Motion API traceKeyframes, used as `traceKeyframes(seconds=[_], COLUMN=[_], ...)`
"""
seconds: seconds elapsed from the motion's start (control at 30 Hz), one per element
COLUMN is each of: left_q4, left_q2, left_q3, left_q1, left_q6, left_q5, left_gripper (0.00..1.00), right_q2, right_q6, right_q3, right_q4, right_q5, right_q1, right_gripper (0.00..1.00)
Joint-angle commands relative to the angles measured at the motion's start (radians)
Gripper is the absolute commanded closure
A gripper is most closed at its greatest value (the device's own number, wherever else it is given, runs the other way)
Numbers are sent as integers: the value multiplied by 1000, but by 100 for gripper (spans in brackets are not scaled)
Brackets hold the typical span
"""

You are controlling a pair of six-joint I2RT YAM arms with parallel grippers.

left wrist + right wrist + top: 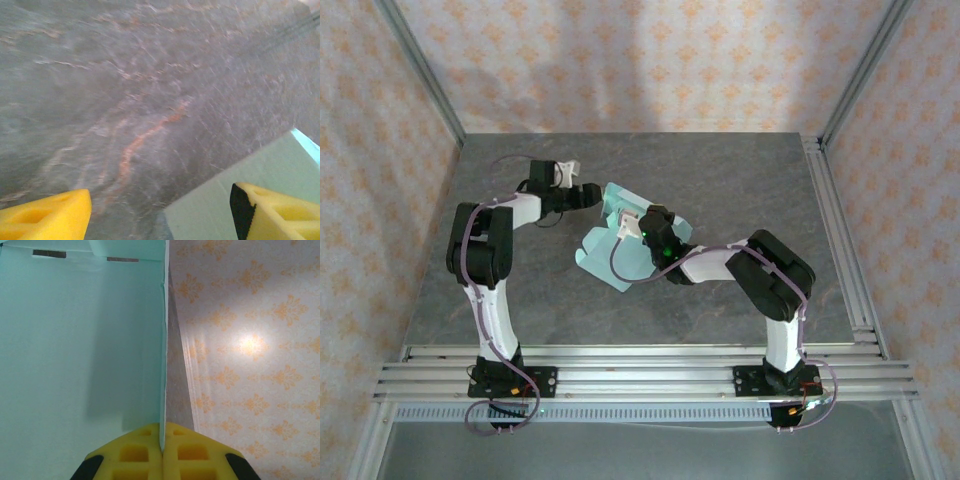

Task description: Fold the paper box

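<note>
**Right claw nips mint card at mid-table**

At the near edge, two arm bases sit bolted to an aluminium rail [640, 365]. From there the right arm reaches inward, and the right gripper [162, 442] is clenched on a thin upright panel of the paper box [75, 350]. The wrist camera shows the card's edge nipped between the two yellow pads [135, 452], with dark slots [49, 253] near the sheet's top.

Seen from overhead, the pale mint-green box lies partly folded near the middle of the grey stone-patterned table [740, 180]. Some panels lie flat and others are raised under the right wrist.

Just beyond the box, the left gripper [160, 210] hangs released. Its yellow fingers [45, 215] are wide apart with bare tabletop between them, and a corner of the card lies just beside one finger. Orange-patterned wallpaper [650, 60] closes the scene behind.
</note>
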State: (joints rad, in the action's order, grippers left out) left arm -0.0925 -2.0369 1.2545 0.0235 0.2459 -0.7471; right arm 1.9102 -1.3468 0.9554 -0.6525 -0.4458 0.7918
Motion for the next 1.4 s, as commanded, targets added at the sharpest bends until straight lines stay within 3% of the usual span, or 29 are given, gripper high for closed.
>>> traceKeyframes(seconds=[0.0, 0.13, 0.27, 0.43, 0.77, 0.9, 1.07, 1.37], left_q4=[19, 167, 339, 439, 413, 350, 366, 380], left_q2=[4, -76, -149, -195, -190, -190, -171, -157], left_q3=[43, 167, 295, 379, 361, 334, 321, 304], left_q1=[-23, -17, 12, 51, 46, 27, 28, 30], left_q6=[23, 0, -65, -124, -122, -91, -150, -189], left_q5=[6, -5, -21, 6, -33, -126, -222, -303], left_gripper=[25, 32, 32, 33, 35, 34, 34, 34], right_q2=[-2, -4, -7, -2, 4, 0, 0, 7], right_q6=[14, 19, 18, 19, 31, 35, 45, 57], right_q3=[3, 4, 6, 13, 22, 22, 28, 44], right_q4=[10, 5, -2, -3, 1, 0, 8, 24], right_q5=[-16, -12, -6, -5, -5, 1, 6, 9], right_q1=[-6, -5, -6, -5, -6, -6, -9, -12], right_gripper=[100, 100, 100, 100, 100, 100, 100, 100])
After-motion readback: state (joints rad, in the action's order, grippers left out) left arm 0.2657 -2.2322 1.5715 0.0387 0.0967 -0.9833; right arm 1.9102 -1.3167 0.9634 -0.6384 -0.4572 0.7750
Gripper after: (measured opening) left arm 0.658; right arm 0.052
